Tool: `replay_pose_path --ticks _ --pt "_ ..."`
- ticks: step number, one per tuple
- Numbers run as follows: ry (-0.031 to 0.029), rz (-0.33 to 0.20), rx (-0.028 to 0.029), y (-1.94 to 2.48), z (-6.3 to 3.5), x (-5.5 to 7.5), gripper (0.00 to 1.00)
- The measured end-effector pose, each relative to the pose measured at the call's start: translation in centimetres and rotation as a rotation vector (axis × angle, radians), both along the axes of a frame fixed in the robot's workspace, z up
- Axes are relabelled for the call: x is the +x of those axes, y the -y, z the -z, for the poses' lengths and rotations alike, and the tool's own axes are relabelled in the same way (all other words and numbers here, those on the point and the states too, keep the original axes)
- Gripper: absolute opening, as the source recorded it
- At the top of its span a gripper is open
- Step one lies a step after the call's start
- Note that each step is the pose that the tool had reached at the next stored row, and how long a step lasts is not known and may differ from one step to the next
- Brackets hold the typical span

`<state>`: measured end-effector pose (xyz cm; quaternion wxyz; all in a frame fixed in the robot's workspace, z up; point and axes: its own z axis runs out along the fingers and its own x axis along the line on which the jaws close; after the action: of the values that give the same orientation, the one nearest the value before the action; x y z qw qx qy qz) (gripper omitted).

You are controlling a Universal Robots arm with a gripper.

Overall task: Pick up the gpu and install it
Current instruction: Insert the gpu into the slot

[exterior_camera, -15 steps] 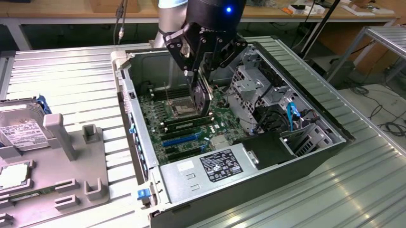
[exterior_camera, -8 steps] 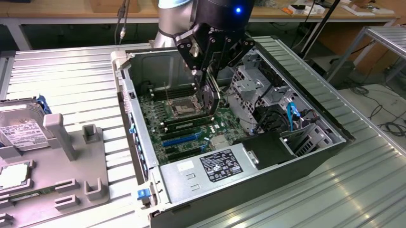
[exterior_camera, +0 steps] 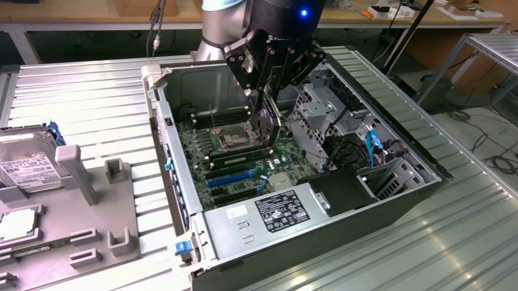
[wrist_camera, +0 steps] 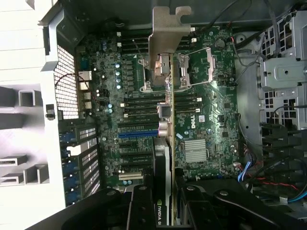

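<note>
Gripper: the black gripper (exterior_camera: 270, 90) hangs over the middle of the open computer case (exterior_camera: 174, 200), in the upper centre of the exterior view. Its fingers (wrist_camera: 139, 211) are clamped on the 2 faces of the gpu (exterior_camera: 273, 124).
Gpu position: it is held on edge inside the case, above the motherboard (exterior_camera: 194, 136), just beside the CPU socket (exterior_camera: 235, 138) on the exterior view's right.
Gpu long axis: it runs roughly level, parallel to the motherboard.
Gpu pointing: in the wrist view the gpu (wrist_camera: 163, 163) shows edge-on. Its silver bracket (wrist_camera: 168, 38) is at the end far from the fingers, pointing level across the case, and an NVIDIA label sits at the gripped end.
Contact: I cannot tell whether the lower edge touches the motherboard.
Slots: the blue expansion slot (exterior_camera: 230, 177) lies below the gpu in the exterior view, apart from it. In the wrist view that slot (wrist_camera: 136, 134) runs crosswise to the card's edge.
Power supply: the silver box with a black label (exterior_camera: 275, 212) sits at the lower centre of the case.
Outside the case: a hard drive (exterior_camera: 24, 163) with a white label rests on a grey fixture (exterior_camera: 81, 206) at the left edge, on the ribbed metal table (exterior_camera: 97, 91).
</note>
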<state>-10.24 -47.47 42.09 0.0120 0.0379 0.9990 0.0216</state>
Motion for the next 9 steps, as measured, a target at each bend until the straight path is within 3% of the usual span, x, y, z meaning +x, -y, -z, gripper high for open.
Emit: replay_pose_path --ticks 9 --pt "0.0000 -0.022 0.0000 0.00 0.00 0.00 0.27"
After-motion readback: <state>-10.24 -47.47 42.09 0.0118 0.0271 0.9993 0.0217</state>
